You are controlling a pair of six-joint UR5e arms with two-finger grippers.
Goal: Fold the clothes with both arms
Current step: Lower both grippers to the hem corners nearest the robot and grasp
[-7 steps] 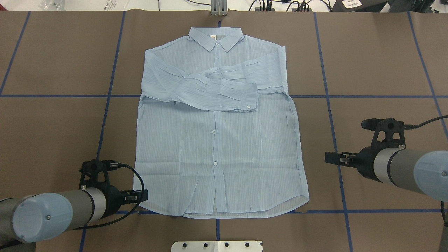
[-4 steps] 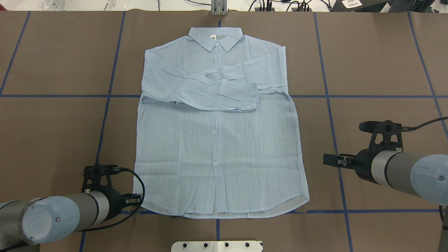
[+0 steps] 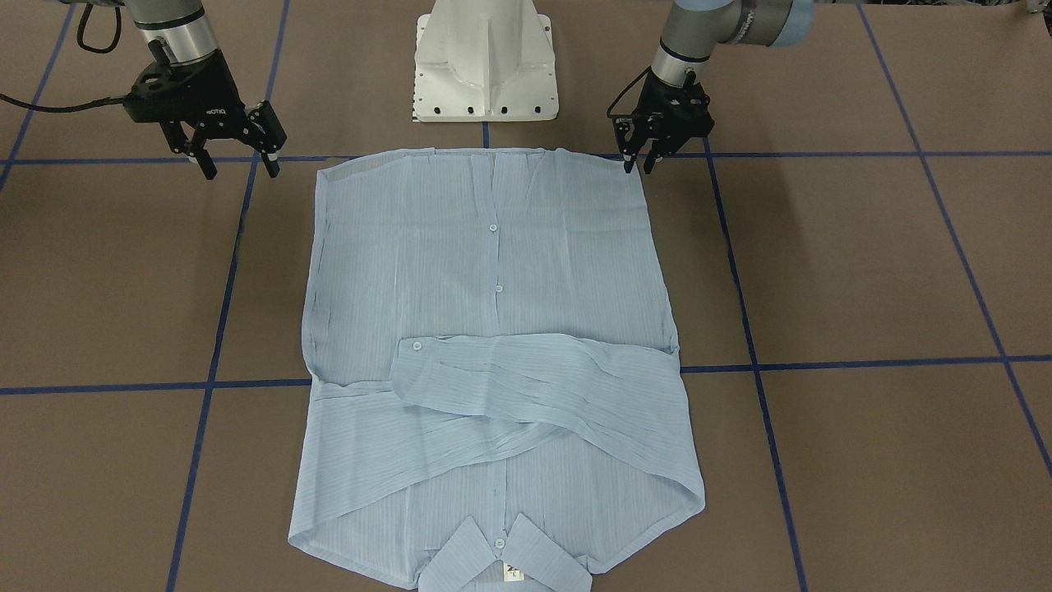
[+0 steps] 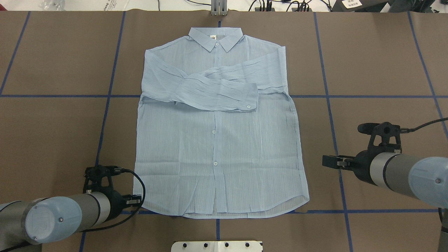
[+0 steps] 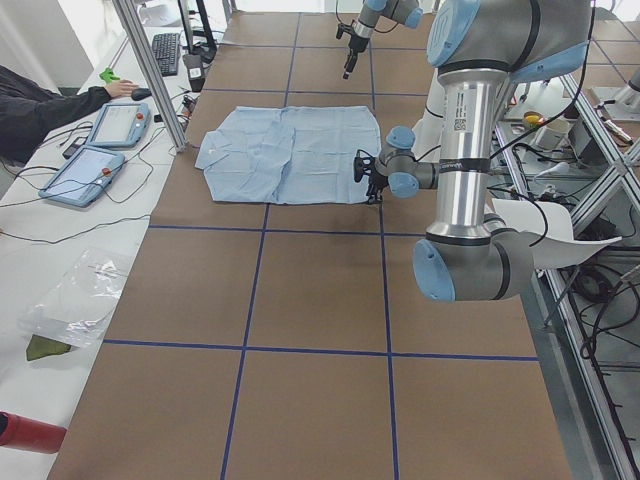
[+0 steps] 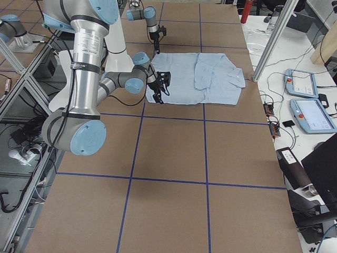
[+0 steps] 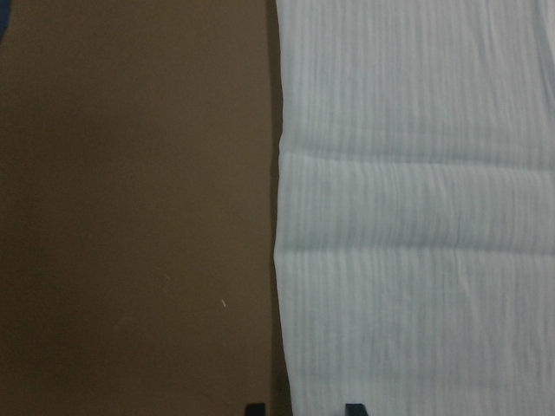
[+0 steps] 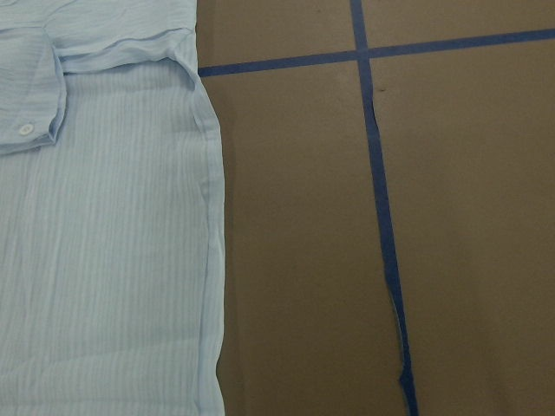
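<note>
The light-blue striped shirt [image 4: 217, 140] lies flat and buttoned, collar at the far side, both sleeves crossed over the chest [image 3: 526, 378]. My left gripper [image 4: 135, 201] is open, pointing down at the hem's left corner [image 3: 637, 163]. In the left wrist view its fingertips [image 7: 254, 407] straddle the shirt's side edge [image 7: 416, 217]. My right gripper [image 4: 327, 161] is open and holds nothing [image 3: 240, 164]. It hangs over bare table to the right of the shirt's lower side edge [image 8: 104, 260].
The white pedestal base [image 3: 485, 66] stands just behind the hem. Blue tape lines [image 4: 329, 105] cross the brown table cover. Beyond the collar end lie tablets [image 5: 95, 170], cables and a person's sleeve [image 5: 40, 105].
My left gripper has drawn slightly nearer the robot, down toward the hem corner. The right gripper has crept a little toward the shirt and the near edge. The shirt has not moved.
</note>
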